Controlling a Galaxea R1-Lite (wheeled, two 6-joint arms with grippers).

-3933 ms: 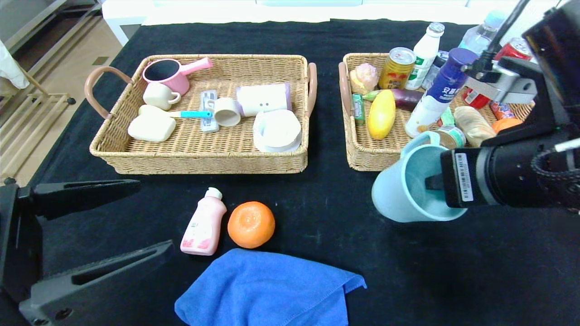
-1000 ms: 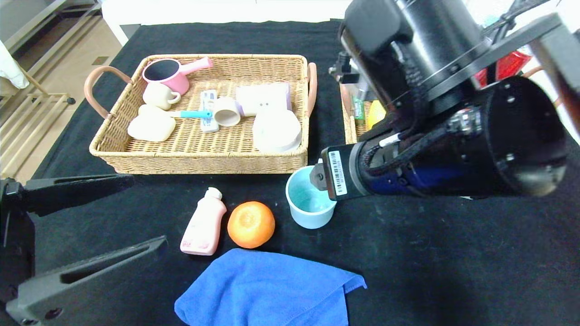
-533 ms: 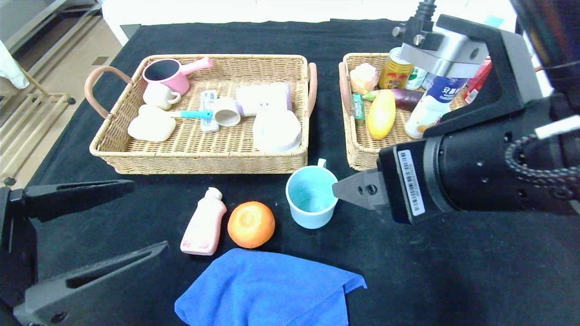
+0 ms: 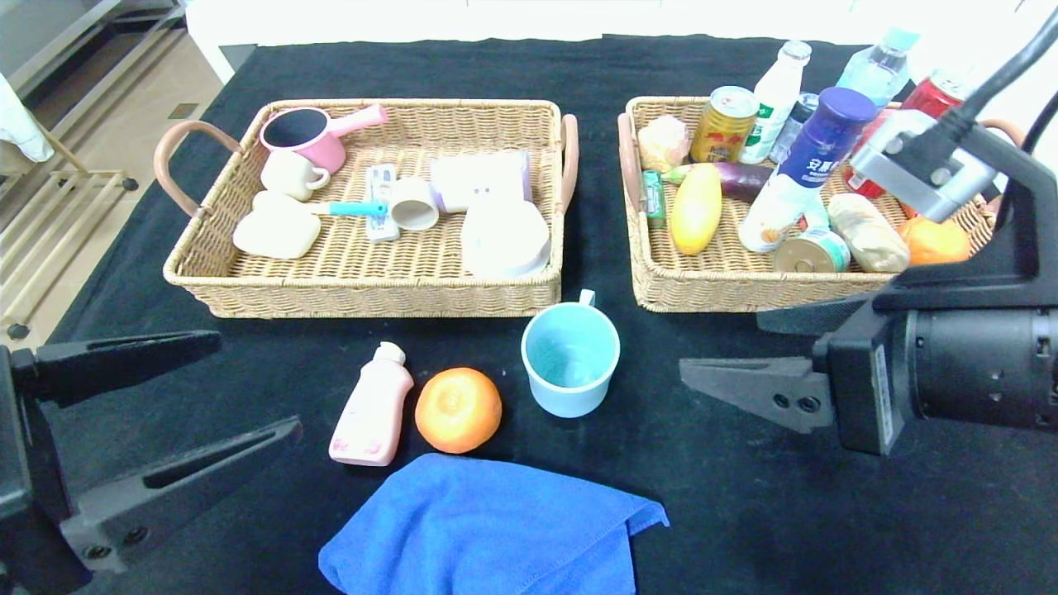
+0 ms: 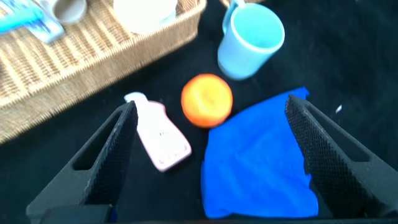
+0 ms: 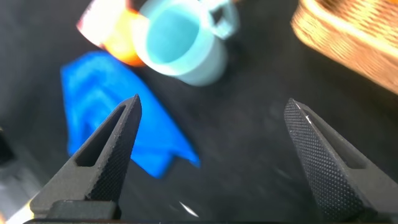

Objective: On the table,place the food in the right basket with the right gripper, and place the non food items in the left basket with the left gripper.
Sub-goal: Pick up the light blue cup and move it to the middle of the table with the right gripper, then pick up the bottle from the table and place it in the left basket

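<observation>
A pale teal mug (image 4: 570, 357) stands upright on the black table (image 4: 744, 512), free of both grippers. A pink bottle (image 4: 372, 405) lies beside an orange fruit (image 4: 458, 410), with the blue towel (image 4: 488, 529) in front of them. The white-and-blue bottle (image 4: 806, 165) leans in the right basket (image 4: 711, 291). My right gripper (image 4: 721, 347) is open and empty, to the right of the mug. My left gripper (image 4: 258, 382) is open and empty at the near left; its wrist view shows the bottle (image 5: 160, 134), orange (image 5: 207, 99) and towel (image 5: 258, 162) ahead of it.
The left basket (image 4: 364, 299) holds a pink saucepan (image 4: 310, 132), cups and pale items. The right basket also holds cans, bottles, a yellow fruit (image 4: 696, 208) and another orange (image 4: 934, 240). The right wrist view shows the mug (image 6: 180, 43) and towel (image 6: 112, 112).
My right gripper carried the mug leftward from by the right basket, set it upright beside the orange, let go and drew back to the right. The left arm barely moved.
</observation>
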